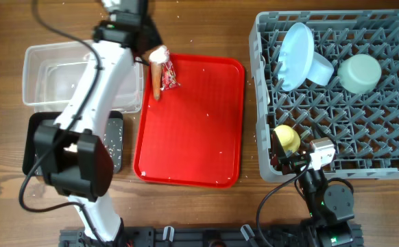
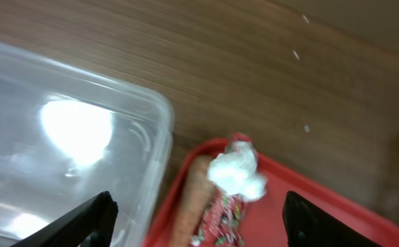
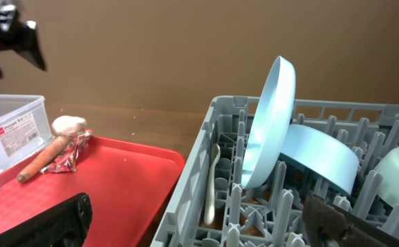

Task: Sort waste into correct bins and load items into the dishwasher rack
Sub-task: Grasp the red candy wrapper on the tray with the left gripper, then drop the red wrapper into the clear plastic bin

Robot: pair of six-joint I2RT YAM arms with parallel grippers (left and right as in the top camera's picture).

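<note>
Black fingers of the left gripper [image 2: 198, 206] stand spread wide with nothing between them. They hang well above the crumpled white tissue [image 2: 235, 171], which touches the top end of the orange-brown carrot-like stick [image 2: 192, 199] and the red-and-white candy wrapper [image 2: 220, 214] in a corner of the flat red tray [image 1: 199, 123]. I judge these are best taken one piece at a time: drop onto the tissue alone (it looks soft and should compress), pinch lightly, and lift clear before swinging to the clear plastic rectangular tub [image 1: 49, 75] just beside. The right gripper [image 3: 199, 230], likewise parted and empty, hangs over the grey pegged dishwasher rack [image 1: 262, 123], where the dishes stand.
</note>
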